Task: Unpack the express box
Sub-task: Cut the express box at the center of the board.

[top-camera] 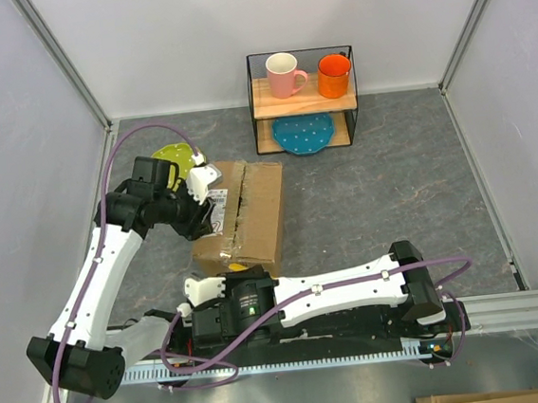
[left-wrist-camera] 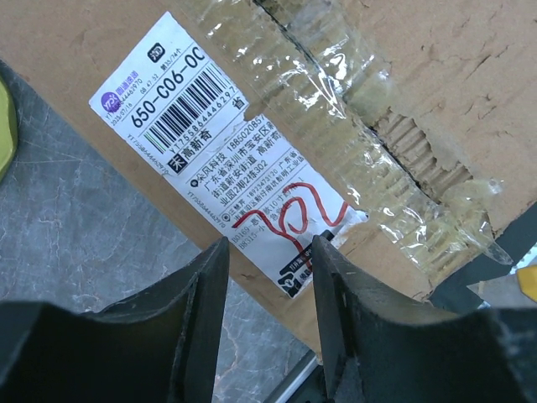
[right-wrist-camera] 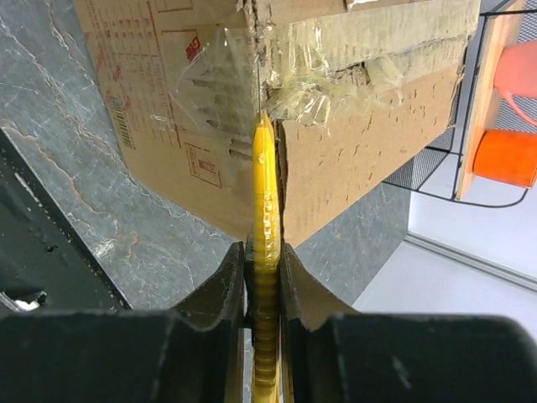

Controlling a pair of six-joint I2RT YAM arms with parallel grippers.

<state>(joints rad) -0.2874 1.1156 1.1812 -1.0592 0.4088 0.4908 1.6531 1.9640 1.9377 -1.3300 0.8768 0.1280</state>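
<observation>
The express box, brown cardboard with a white label scrawled in red, lies mid-table. Its taped seam is torn along the top. My left gripper hovers at the box's left edge. In the left wrist view this gripper is open over the label's corner, with nothing between the fingers. My right gripper is shut on a yellow ridged tool. The tool's tip sits in the slit of the box's near end. From above, the right gripper is just in front of the box.
A wire shelf at the back holds a pink mug, an orange mug and a blue plate. A green plate lies behind the left gripper. Flat cardboard sits at the bottom right, beyond the front rail.
</observation>
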